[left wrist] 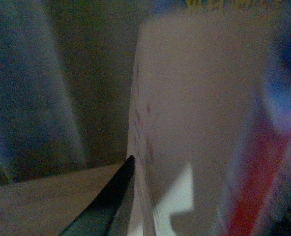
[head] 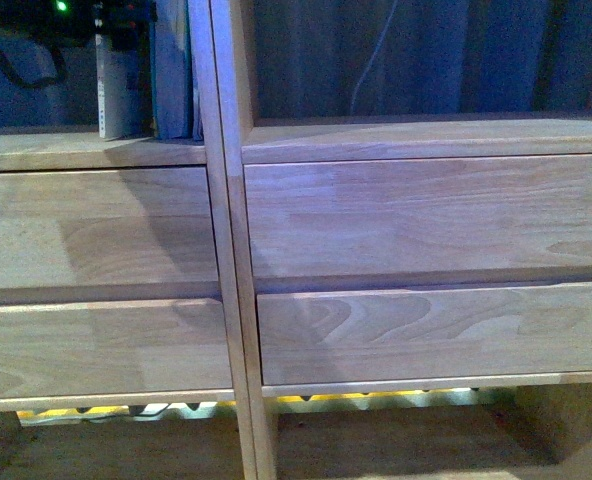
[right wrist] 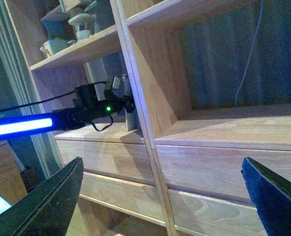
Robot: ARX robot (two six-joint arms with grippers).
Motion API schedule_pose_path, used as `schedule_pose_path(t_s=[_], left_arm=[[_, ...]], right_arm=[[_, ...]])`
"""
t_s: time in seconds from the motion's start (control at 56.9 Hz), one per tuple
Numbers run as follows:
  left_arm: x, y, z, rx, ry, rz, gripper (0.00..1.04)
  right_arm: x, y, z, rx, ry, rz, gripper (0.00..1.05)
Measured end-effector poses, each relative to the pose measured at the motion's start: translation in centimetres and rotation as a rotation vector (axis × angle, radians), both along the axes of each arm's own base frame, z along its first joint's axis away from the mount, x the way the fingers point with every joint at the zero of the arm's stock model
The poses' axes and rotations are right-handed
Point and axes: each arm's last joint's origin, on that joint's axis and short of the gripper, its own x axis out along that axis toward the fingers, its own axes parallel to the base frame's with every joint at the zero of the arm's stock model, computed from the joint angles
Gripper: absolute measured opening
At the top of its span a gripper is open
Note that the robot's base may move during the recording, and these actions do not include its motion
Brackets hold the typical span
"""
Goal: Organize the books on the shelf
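Observation:
The shelf (head: 376, 220) of light wood fills the front view, with plain drawer fronts below open compartments. In the upper left compartment the white-covered paperback (head: 119, 90) stands upright on the board, next to taller teal books (head: 173, 70). My left gripper (head: 116, 20) is shut on the paperback from the front. In the left wrist view its white cover (left wrist: 194, 113) and red spine stripe (left wrist: 258, 182) loom close beside one black finger (left wrist: 117, 189). My right gripper (right wrist: 160, 196) hangs open in front of the drawers with nothing between its fingers.
The right compartment (right wrist: 244, 123) holds only a white cable (head: 371, 60) hanging at its back. Pale ceramic pieces (right wrist: 79, 24) sit on a higher board. The left arm (right wrist: 22, 126) glows blue. A yellow strip (head: 326, 398) shows under the shelf.

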Motion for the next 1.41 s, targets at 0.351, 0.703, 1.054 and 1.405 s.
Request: schedule_pose_path(t_s=[0.351, 0.703, 1.054, 1.405], left_arm=[[-5.3, 0.6, -0.5, -0.035, 0.003, -0.044, 0.98], [-19.8, 4.2, -1.7, -0.094, -0.001, -0.014, 0.98], [-35.6, 7.9, -0.8, -0.207, -0.075, -0.008, 0.98], [-42.2, 5.2, -8.4, -0.110, 0.065, 0.301, 0.41]], right_arm=[[0.0, 0.1, 0.1, 0.004, -0.014, 0.014, 0.98], [0.1, -0.2, 0.8, 0.059, 0.011, -0.046, 0.98], [0.6, -0.2, -2.3, 0.006, 0.197, -0.344, 0.98], [0.1, 2.4, -6.4, -0.224, 0.283, -0.587, 0.56]])
